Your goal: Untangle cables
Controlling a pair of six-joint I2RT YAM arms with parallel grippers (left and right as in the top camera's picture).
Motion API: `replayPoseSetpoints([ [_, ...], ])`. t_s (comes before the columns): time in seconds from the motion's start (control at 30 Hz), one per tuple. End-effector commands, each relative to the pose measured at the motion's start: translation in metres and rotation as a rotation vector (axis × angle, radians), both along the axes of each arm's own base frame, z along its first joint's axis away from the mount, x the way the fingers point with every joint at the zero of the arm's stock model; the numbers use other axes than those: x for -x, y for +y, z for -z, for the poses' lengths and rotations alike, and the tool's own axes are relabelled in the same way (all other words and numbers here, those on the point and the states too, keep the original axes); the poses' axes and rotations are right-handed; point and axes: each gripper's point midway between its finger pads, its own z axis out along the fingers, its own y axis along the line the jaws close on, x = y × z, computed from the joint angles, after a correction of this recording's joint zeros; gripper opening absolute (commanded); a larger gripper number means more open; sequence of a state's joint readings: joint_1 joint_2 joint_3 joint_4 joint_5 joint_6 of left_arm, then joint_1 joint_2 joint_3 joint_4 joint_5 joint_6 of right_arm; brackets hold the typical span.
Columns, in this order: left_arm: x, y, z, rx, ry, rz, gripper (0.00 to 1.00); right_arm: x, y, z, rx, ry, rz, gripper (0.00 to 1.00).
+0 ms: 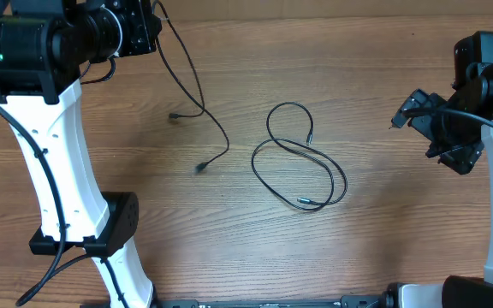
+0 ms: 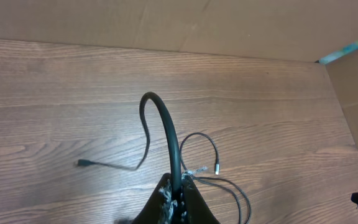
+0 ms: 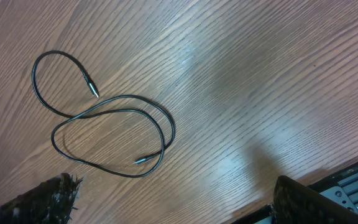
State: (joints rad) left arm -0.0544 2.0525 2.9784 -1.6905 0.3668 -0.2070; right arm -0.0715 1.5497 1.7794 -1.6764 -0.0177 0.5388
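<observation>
Black cord runs straight out of the left pincer (image 2: pixel 178 198), whose jaws are clamped tight on it with no gap showing. This held cable (image 2: pixel 166 124) arches up from the fingers, bends over and drops to the worktop (image 1: pixel 255 248). From overhead, its two small plug ends rest on the wood a little apart from each other, below and to the right of the raised left arm (image 1: pixel 62 162).

Just beyond it, near the middle of the worktop, lies the looped cable (image 3: pixel 169 127). It is slack and flat in a loose figure-eight that crosses over itself, with both plugs visible. Overhead it sits near the held cable's ends but does not touch them, and nothing lies on top of it or blocks it.

Off to the right side hovers the right pincer (image 3: pixel 169 196). Its jaws are spread wide with only bare wood between them, and it is well apart from the looped cable.

Brown wood grain covers the whole worktop, with pale patches of glare in the right wrist view. At the far edge stands a tan board (image 2: pixel 104 18), with a teal strip (image 2: pixel 353 45) near its right corner.
</observation>
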Motion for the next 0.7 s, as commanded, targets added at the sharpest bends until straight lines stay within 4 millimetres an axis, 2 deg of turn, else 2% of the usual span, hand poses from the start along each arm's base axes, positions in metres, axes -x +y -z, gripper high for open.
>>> replayPoseSetpoints([
  [0.0,0.001,0.004,-0.004,0.008,-0.006,-0.026,0.04,-0.002,-0.003,-0.001,0.013,-0.005,0.009,1.0],
  [0.13,-0.005,0.027,0.001,0.005,0.026,-0.16,0.04,-0.002,-0.003,-0.001,0.013,-0.005,0.009,1.0],
  [0.3,-0.012,0.059,0.013,0.017,0.073,-0.245,0.04,-0.002,-0.003,-0.001,0.013,-0.005,0.009,1.0],
  [0.47,-0.028,0.089,0.024,0.038,0.086,-0.306,0.04,-0.002,-0.003,-0.001,0.013,-0.005,0.009,1.0],
  [0.67,-0.047,0.133,0.037,0.14,0.124,-0.493,0.04,-0.002,-0.003,-0.001,0.013,-0.005,0.009,1.0],
])
